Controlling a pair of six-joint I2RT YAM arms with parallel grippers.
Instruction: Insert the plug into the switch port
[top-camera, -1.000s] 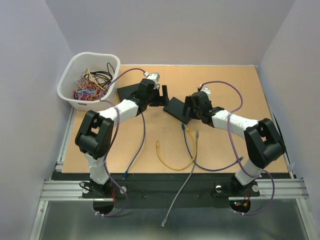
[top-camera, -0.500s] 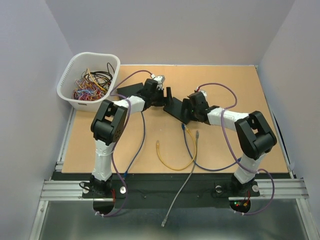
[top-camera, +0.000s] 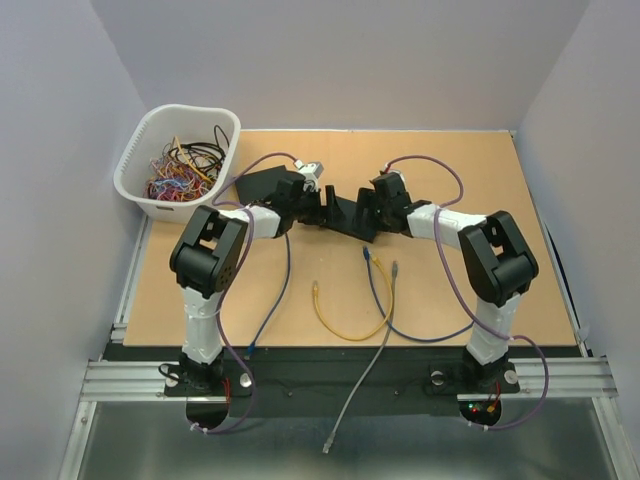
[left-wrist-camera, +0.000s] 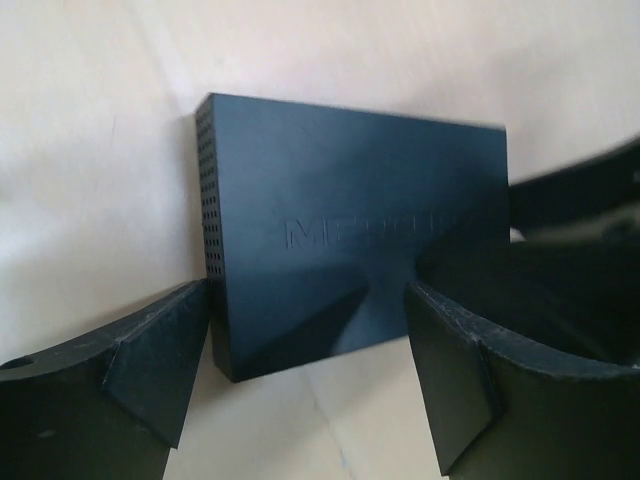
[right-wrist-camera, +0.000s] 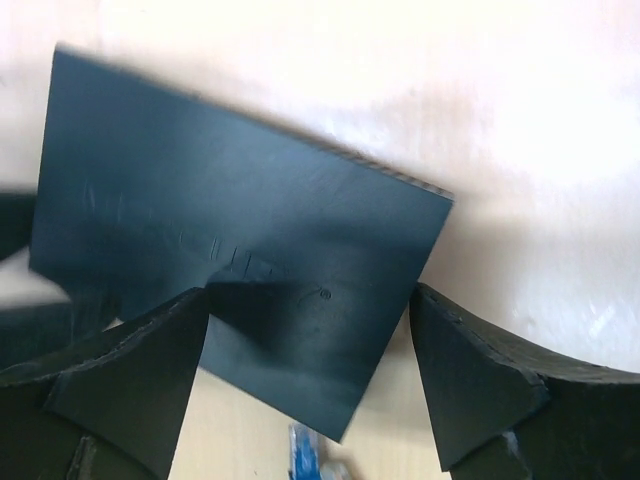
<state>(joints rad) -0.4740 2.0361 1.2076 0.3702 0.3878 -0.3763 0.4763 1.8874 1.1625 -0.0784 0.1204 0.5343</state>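
L arm (top-camera: 203, 318) stood up from its base to a raised elbow, then the forearm ran low and inward toward table ctr. R arm (top-camera: 488, 322) mirrored it: elbow up, forearm angled in and away from the base. Both wrists were low, so the two grippers faced each other across the switch (top-camera: 350, 218), which lay flat on the table (top-camera: 500, 200) near mid-width, in the far half.

L gripper (left-wrist-camera: 305, 320): fingers spread wide, straddling one end of the switch. In the L wrist view one finger (left-wrist-camera: 160, 365) sat just beside the vented side wall and the other overlapped the lid near the embossed lettering. No grip visible; can't tell if either pad touched.

R gripper (right-wrist-camera: 308, 320): fingers also spread wide, w/ the switch lying skewed btwn and beyond them, one corner pointing back toward the wrist. Contact unclear here too.

Plugs lay loose on the table, nearer the bases than the switch, none held: blue plug (top-camera: 367, 255) closest to it, grey plug (top-camera: 394, 267) just beside that, yellow plug (top-camera: 316, 288) further toward the L side.

Black box (top-camera: 262, 183) lay beyond the L forearm. Basket (top-camera: 128, 178) of tangled cables sat at the far L corner.
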